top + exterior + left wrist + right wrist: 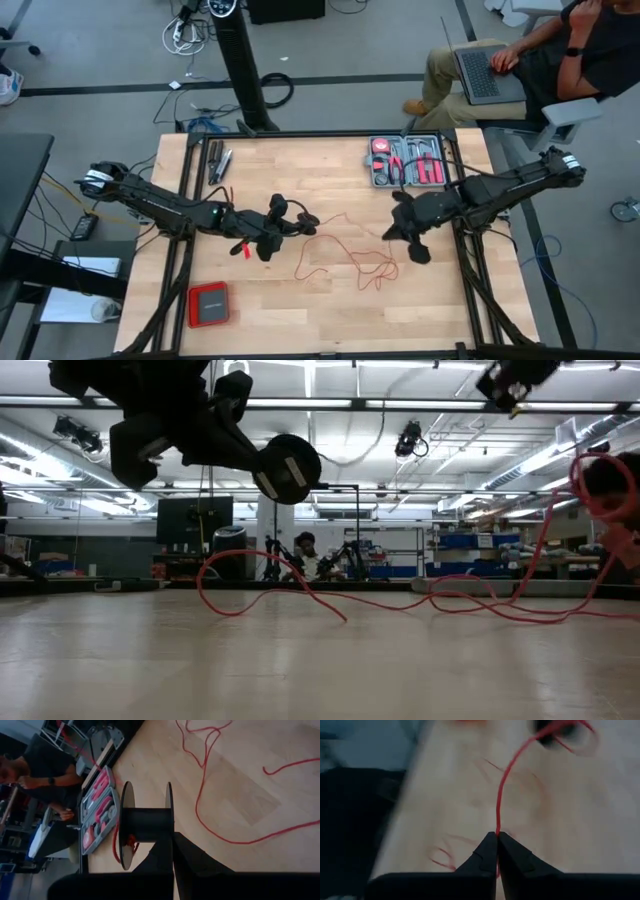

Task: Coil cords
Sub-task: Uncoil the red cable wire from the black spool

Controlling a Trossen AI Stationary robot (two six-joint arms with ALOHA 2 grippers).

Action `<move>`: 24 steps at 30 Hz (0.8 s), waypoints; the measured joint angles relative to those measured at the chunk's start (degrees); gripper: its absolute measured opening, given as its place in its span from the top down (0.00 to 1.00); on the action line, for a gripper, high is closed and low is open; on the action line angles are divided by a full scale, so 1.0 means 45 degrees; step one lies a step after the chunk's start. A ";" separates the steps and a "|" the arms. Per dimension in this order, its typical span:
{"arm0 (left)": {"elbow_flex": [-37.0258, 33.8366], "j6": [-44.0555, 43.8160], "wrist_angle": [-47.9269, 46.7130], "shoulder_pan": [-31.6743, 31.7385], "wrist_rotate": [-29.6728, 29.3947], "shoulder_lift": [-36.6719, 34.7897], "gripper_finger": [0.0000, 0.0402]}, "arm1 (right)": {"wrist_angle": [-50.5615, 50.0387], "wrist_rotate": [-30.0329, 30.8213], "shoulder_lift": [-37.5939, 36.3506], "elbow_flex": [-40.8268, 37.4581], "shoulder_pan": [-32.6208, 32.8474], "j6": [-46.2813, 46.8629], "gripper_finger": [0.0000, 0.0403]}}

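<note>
The left hand (283,222) sits left of the table's (300,320) middle, clamped on a black spool (146,824) that carries only a bit of the red cord (345,255) at one flange. From the spool the cord trails across the wood in loose loops toward the right hand (497,836), whose fingers (482,855) are pinched together on the strand. A grey tool tray (407,161) lies at the far edge, a flat red box (209,303) near the front left corner. A person (520,60) sits beyond the table with a laptop (485,72)
</note>
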 joint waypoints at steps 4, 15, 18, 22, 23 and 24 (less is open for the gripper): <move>0.0000 -0.0017 0.0060 -0.0233 -0.0232 0.0000 1.00 | -0.1278 0.0843 0.0004 -0.0004 -0.0045 0.0971 0.99; 0.0000 -0.0042 0.0140 -0.1249 -0.3171 -0.0256 1.00 | -0.1369 0.0247 -0.0006 -0.0004 0.0784 0.2279 1.00; 0.0019 -0.0081 0.0390 -0.1398 -0.3786 -0.0363 1.00 | -0.1535 -0.0522 -0.0006 -0.0004 0.0955 0.2634 1.00; 0.0015 -0.0910 0.0318 -0.1386 -0.4152 -0.0490 1.00 | -0.0823 -0.1915 -0.0011 -0.0004 0.1221 0.2343 1.00; 0.0015 -0.1061 0.0218 -0.1360 -0.4246 -0.0491 1.00 | -0.0496 -0.2376 -0.0011 -0.0004 0.1288 0.2180 1.00; 0.0015 -0.1294 0.0086 -0.1326 -0.4334 -0.0484 1.00 | -0.0091 -0.2801 -0.0011 -0.0004 0.1351 0.1984 1.00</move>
